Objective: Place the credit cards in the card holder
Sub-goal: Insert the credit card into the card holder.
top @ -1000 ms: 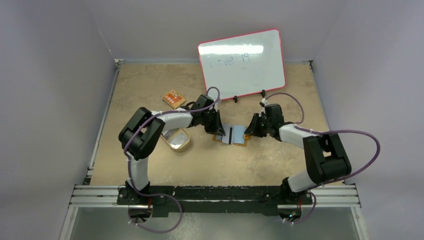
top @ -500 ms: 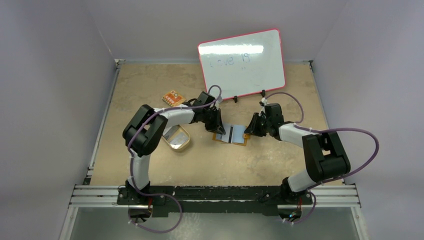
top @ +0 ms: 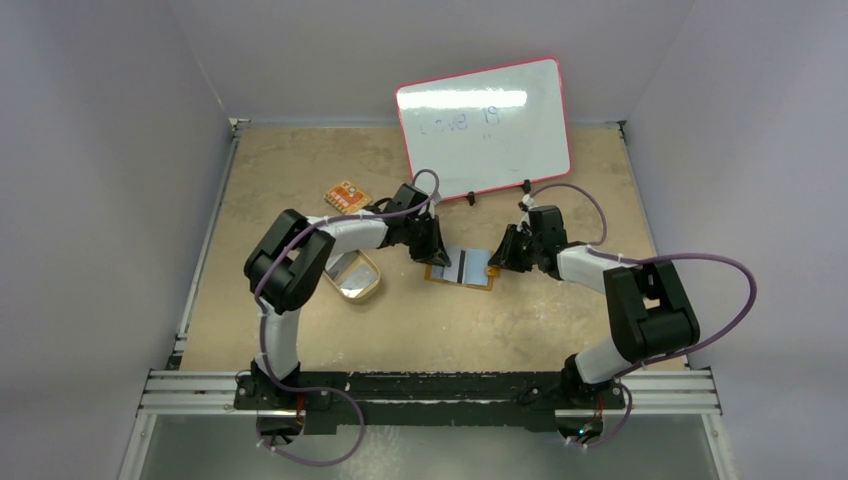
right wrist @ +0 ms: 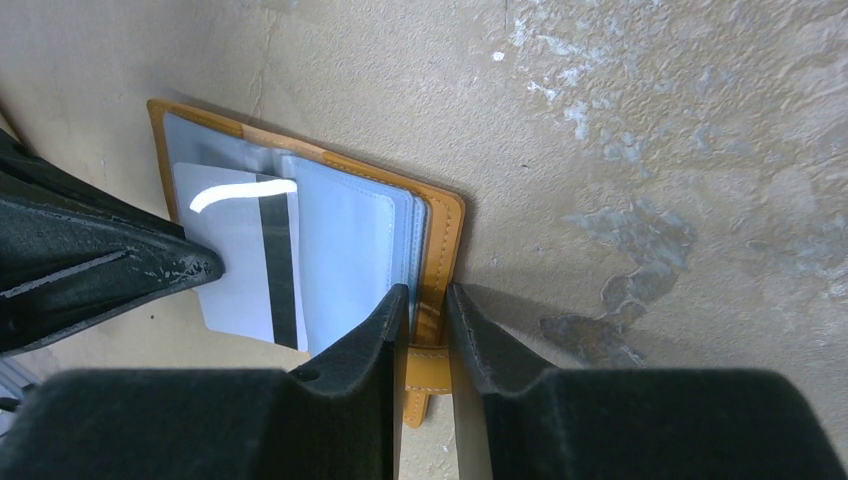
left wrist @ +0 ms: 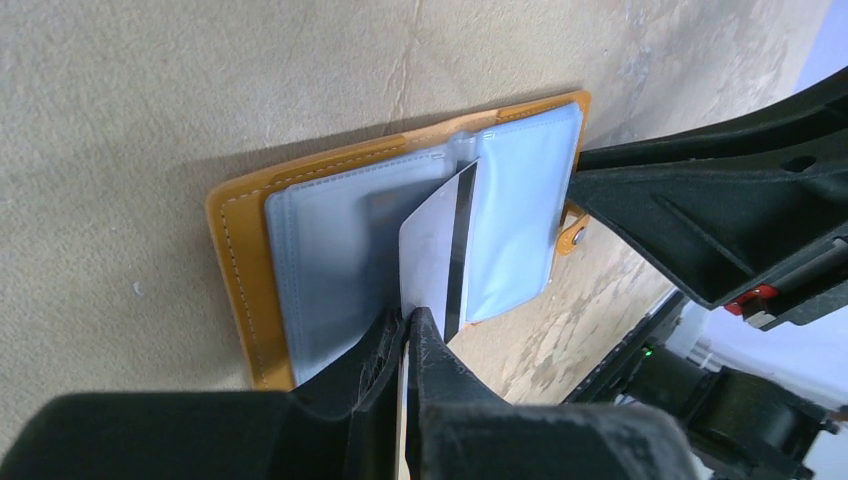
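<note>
**Position.** The card holder [top: 478,270] lies open and flat on the counter [top: 400,330], midway between the two arms. Its pale sleeves face up.

**Left arm.** The left fingers [left wrist: 440,365] are clenched on the near long edge of one credit card [left wrist: 430,250], which has a dark stripe down the other long edge. The card tilts up out of the grip. Its striped edge rests at the fold of the holder, where the two sleeves meet.

**Right arm.** The right fingers [right wrist: 365,340] stand narrowly apart at the holder's outer edge, just above the snap tab [right wrist: 420,385]. It cannot be told whether they pinch that edge or only press on it.

**Governing relation.** The holder lies directly ahead of the left fingers, beyond the card. The card's long axis lies across in front of them and runs roughly along the fold. The left arm carries the card, and the right arm sits on the opposite side of the holder.

**Assessment.** Insertion looks under way but incomplete, since most of the card is exposed. The next push would probably need to go across the card's long axis, striped edge first, into a sleeve mouth. The holder may slide if the right side is not firmly held.
</note>
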Robot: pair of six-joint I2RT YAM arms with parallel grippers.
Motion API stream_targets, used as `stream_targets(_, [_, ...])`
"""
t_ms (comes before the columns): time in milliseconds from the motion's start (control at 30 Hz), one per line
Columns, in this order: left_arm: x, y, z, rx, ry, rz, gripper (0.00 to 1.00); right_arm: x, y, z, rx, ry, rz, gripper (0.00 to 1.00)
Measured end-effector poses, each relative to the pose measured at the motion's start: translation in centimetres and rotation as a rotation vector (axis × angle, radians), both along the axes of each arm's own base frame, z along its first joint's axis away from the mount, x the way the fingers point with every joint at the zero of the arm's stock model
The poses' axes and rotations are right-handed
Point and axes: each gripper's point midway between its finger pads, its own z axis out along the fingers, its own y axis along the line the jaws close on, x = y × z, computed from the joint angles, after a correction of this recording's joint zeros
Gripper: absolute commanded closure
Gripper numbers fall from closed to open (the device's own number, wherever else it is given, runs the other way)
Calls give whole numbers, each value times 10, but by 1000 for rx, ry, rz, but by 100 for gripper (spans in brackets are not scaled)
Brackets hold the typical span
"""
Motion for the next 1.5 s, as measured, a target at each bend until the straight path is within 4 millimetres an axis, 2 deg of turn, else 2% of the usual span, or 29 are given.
stream_targets(233, [0, -3, 0, -64, 33, 66, 100, 0, 0, 0, 0, -1, 0, 77])
stream_targets(533, [2, -4, 1, -63, 29, 56, 100, 1, 0, 0, 1, -3, 0, 77])
stream_targets(833, [-2, -3, 3, -35, -12, -62, 100, 0, 0, 0, -1, -4, 2, 77])
stream_targets(1033, [3, -1, 2, 21, -42, -150, 100, 0, 0, 0, -2, -5, 6, 77])
stream_targets(1500, [4, -1, 1, 43, -61, -221, 100, 0, 1, 0, 1, -4, 9, 77])
